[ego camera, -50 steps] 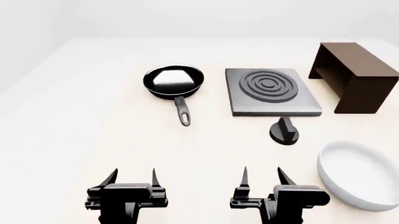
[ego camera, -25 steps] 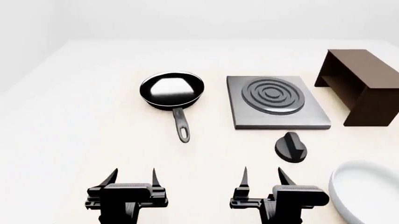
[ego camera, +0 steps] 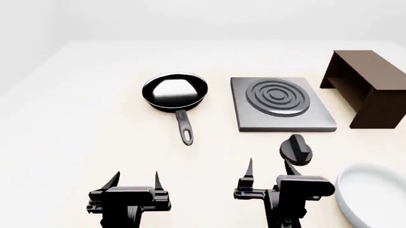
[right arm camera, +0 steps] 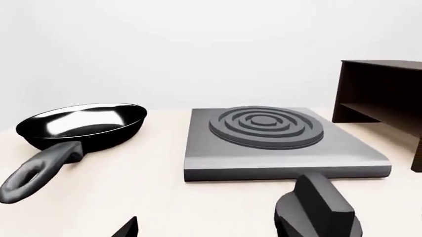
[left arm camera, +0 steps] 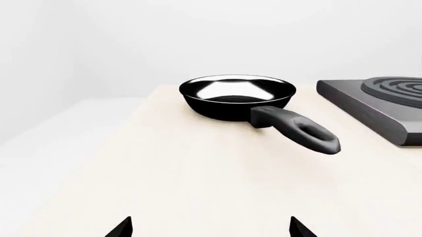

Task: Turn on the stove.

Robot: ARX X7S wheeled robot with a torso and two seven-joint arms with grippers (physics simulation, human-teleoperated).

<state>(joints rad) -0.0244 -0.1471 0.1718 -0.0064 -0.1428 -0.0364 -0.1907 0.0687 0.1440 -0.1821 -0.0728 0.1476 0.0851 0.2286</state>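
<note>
right end effector (ego camera: 271, 167) spread — just short of knob (ego camera: 296, 149)

The stove (ego camera: 282, 105) looked like matt grey metal; its knob (ego camera: 296, 150) matt black — the frying pan (ego camera: 175, 91) glossy inside, the shelf (ego camera: 371, 88) dark brown wood.

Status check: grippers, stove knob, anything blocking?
Both grippers open and empty; right gripper just short of the knob, left gripper idle. Knob untouched in front of the stove. Frying pan off to the left, path clear.

Bright, even, sharp renders; glare on the frying pan (ego camera: 174, 90), shadows faint.
</note>
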